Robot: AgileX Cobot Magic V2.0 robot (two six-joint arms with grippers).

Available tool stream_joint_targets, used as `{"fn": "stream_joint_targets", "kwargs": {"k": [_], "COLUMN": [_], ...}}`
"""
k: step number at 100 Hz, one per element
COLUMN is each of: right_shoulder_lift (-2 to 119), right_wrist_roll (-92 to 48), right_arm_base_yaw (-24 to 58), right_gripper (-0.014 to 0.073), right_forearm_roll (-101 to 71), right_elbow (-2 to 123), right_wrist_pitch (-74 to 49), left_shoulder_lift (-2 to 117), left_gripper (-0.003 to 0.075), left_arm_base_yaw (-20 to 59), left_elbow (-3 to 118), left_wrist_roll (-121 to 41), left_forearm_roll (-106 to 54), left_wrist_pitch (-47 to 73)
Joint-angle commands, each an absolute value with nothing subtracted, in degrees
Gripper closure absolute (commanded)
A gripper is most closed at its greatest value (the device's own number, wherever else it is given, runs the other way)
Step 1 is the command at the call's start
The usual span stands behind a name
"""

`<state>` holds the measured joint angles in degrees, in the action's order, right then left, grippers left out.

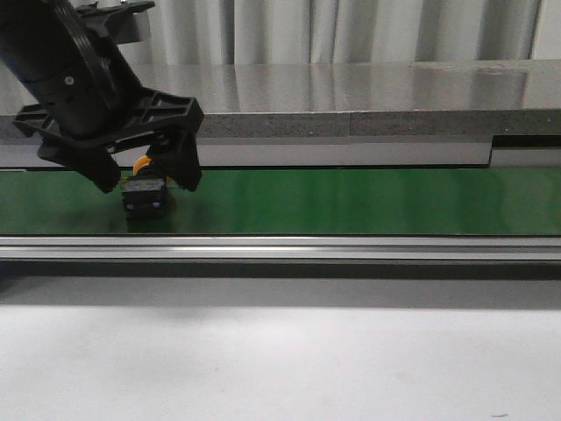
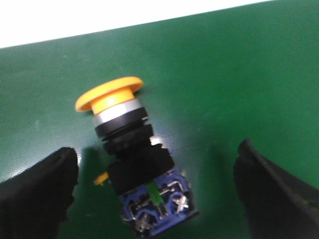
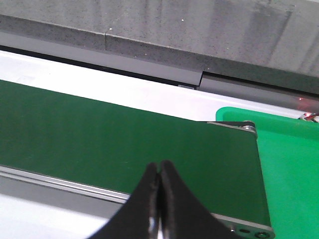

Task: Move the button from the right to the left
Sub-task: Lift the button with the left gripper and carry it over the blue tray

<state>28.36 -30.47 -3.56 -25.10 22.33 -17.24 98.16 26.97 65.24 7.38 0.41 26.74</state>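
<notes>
Low front view along the green belt [image 1: 351, 202]; left wrist view close above that same belt, right wrist view farther off at its end

no readable text, labels or numbers

A green belt [image 1: 351, 200] runs across the table [image 1: 280, 351], with a metal rail [image 1: 351, 248] along its near edge. The button [image 1: 145, 193] lies on its side on the belt, toward the left end.

A green conveyor belt [image 1: 351, 202] (aluminium-railed) fronts a grey counter [image 1: 368, 88].
</notes>
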Motion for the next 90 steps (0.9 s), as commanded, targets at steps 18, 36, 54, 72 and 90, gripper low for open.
{"fn": "stream_joint_targets", "kwargs": {"k": [18, 36, 54, 72, 90], "right_shoulder_lift": [28.43, 28.43, 28.43, 28.43, 28.43], "right_wrist_roll": [-30.91, -30.91, -30.91, -30.91, -30.91], "right_arm_base_yaw": [-3.50, -3.50, -3.50, -3.50, -3.50], "right_gripper": [0.0658, 0.0658, 0.0658, 0.0658, 0.0658], "right_forearm_roll": [-26.07, -26.07, -26.07, -26.07, -26.07], "right_elbow": [23.85, 23.85, 23.85, 23.85, 23.85], "right_wrist_pitch": [-13.51, -13.51, -13.51, -13.51, -13.51], "left_shoulder_lift": [96.97, 96.86, 94.49, 89.74, 85.26], "left_gripper": [0.0272, 0.0524, 0.0573, 0.0573, 0.0573], "left_arm_base_yaw": [27.18, 27.18, 27.18, 25.02, 17.95], "left_elbow": [67.03, 67.03, 67.03, 67.03, 67.03], "left_wrist_roll": [11.62, 11.71, 11.71, 11.71, 11.71], "left_forearm_roll": [6.52, 7.12, 8.49, 11.59, 14.71], "left_wrist_pitch": [26.28, 26.40, 26.89, 30.65, 33.87]}}
